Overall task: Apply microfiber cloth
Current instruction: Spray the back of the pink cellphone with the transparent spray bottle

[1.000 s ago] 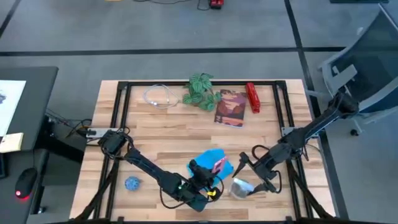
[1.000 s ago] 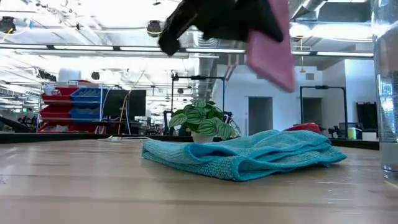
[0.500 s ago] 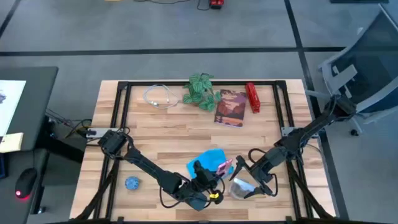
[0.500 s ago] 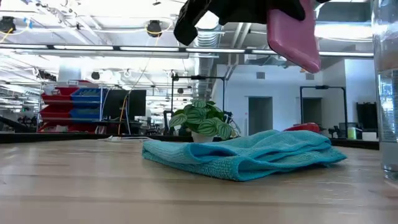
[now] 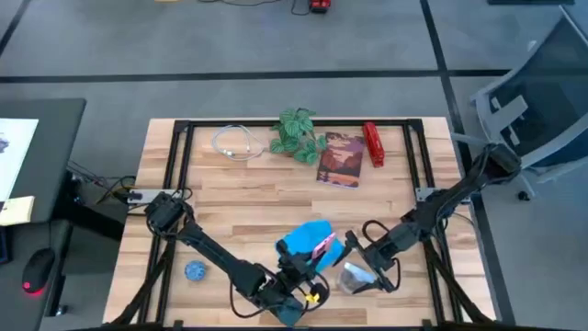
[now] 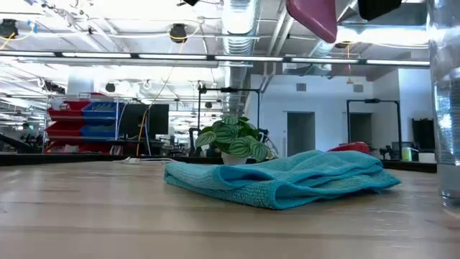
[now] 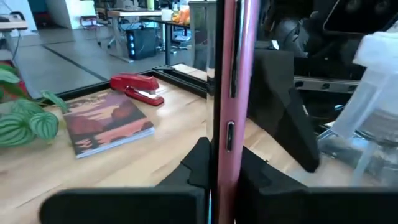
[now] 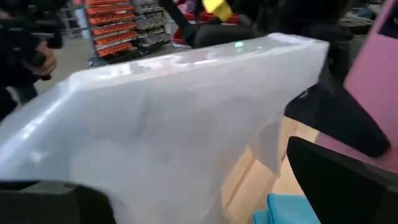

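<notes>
At the lower middle of the high view, the left gripper (image 5: pixel 312 260) is shut tight on a pink-cased phone (image 5: pixel 322 245). The left wrist view shows the phone (image 7: pixel 227 93) standing on its thin edge between the two dark fingers (image 7: pixel 199 165). In the low view the phone (image 6: pixel 314 16) hangs high at the top of the frame, well above the wood.

The microfiber cloth (image 5: pixel 306 239) lies bunched on the table (image 5: pixel 230 198), just left of and under the phone in the high view. In the low view the cloth (image 6: pixel 280 178) sits flat in the middle of the frame, with a small potted plant (image 6: pixel 233 140) behind it. No gripper is touching it.

Further right in the high view, the right gripper (image 5: pixel 360 267) is near the lower right part of the table. It holds nothing and is open beside something clear and shiny, which looks like a plastic container. The right wrist view is mostly filled by this clear thing (image 8: pixel 168 118), but the fingers can be seen to be open.

The step in hand looks like getting the phone and cloth together for wiping. To do it well, the left arm should keep a firm hold so the thin phone does not slip. It should bring the phone down slowly onto the cloth, and keep clear of the right arm just beside it.
</notes>
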Tool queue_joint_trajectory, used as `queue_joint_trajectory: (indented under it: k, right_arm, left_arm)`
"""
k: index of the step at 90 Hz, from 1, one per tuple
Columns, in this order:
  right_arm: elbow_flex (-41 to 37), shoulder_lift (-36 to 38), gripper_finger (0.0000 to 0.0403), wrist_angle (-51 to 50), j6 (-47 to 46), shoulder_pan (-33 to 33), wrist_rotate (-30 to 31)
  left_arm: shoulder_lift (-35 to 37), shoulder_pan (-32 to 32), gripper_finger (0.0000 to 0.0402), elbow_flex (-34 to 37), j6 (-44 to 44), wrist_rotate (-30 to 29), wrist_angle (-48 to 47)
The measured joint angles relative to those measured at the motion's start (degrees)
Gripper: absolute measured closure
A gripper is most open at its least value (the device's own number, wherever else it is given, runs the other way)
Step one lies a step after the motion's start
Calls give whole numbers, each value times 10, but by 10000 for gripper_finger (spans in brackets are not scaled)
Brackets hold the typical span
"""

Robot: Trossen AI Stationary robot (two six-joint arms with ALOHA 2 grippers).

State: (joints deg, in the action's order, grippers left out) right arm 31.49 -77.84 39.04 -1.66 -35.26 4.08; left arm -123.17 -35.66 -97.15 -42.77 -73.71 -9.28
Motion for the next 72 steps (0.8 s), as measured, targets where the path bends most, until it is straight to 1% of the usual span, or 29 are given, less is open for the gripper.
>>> queue_joint_trajectory:
  k: [6,13,23,41,52,72]
  right_arm:
    - [8,-3,21,-5,1,-9,21]
    - [18,-3,27,-17,2,-17,25]
    - [21,-3,41,-22,2,-26,48]
    - [21,-3,69,-31,-1,-42,108]
    - [21,-3,81,-35,-18,-45,110]
    - [21,-2,91,-60,-40,-45,112]
  left_arm:
    - [0,-3,391,-1,-12,-9,-11]
    - [-1,-4,391,-1,-13,-16,-13]
    - [-1,-4,391,-1,-13,-18,-14]
    - [-1,-4,391,-1,-13,-18,-18]
    - [-1,-4,391,-1,-13,-18,-18]
    - [-1,-4,391,-1,-14,-17,-16]
